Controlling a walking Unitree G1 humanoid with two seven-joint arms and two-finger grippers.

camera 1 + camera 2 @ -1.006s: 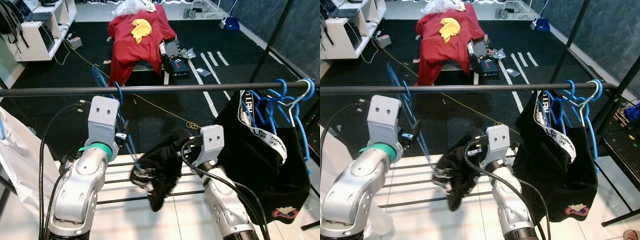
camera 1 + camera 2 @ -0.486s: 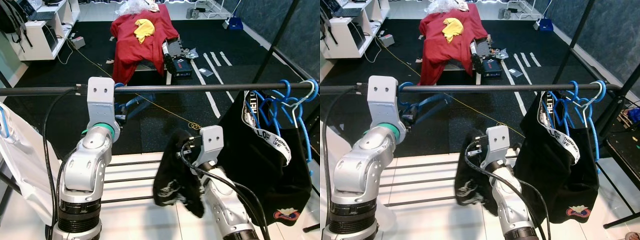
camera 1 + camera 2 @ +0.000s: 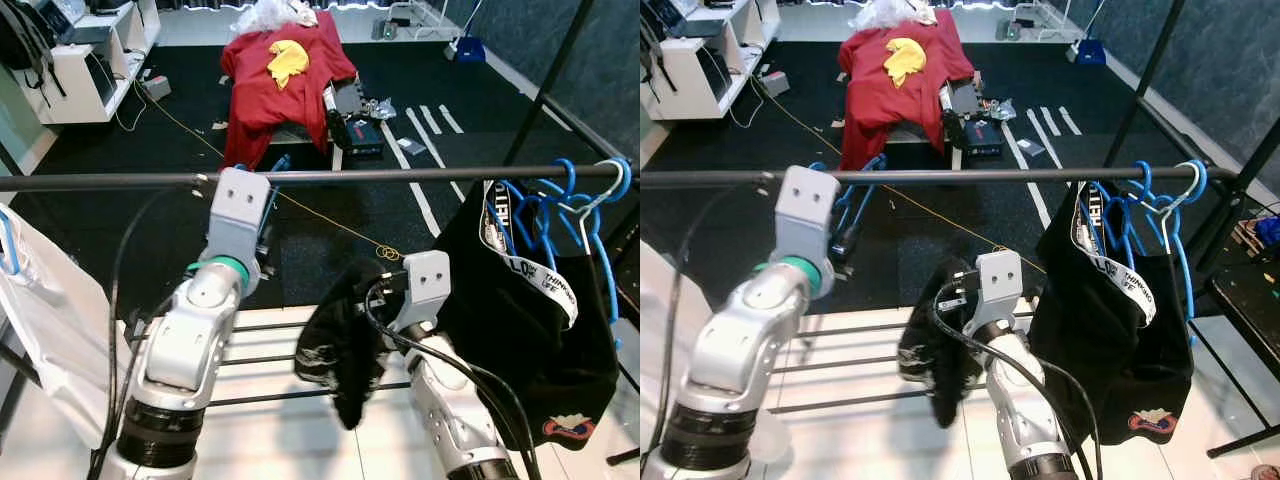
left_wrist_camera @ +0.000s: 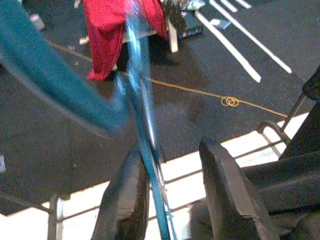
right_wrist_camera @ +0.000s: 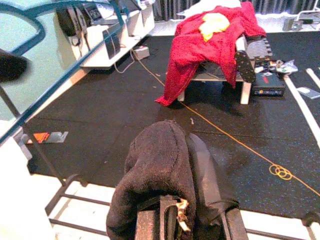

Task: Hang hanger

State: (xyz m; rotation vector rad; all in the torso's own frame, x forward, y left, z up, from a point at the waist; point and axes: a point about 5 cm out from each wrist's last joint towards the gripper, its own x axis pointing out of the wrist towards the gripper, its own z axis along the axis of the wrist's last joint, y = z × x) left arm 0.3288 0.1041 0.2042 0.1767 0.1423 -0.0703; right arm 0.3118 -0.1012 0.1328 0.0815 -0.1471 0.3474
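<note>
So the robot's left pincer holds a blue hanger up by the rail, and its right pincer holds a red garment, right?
Not quite. The garment in the right pincer is black, not red: the dark garment shows draped over that pincer in the right wrist view. The red cloth lies on a bench far behind. The left pincer is open around the blue hanger by the rail, not holding it.

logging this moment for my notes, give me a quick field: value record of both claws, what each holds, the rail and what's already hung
left claw: raised just below the rail, blue plastic hanger between its open fingers, not pinched
right claw: lower, in front of the rail, shut on black fabric garment that droops from it
rail: dark metal clothes rail, horizontal across the view
already hung: black garment with white lettered band on blue hangers at the rail's right end; white garment at the left edge
background: red cloth draped over a bench
</note>
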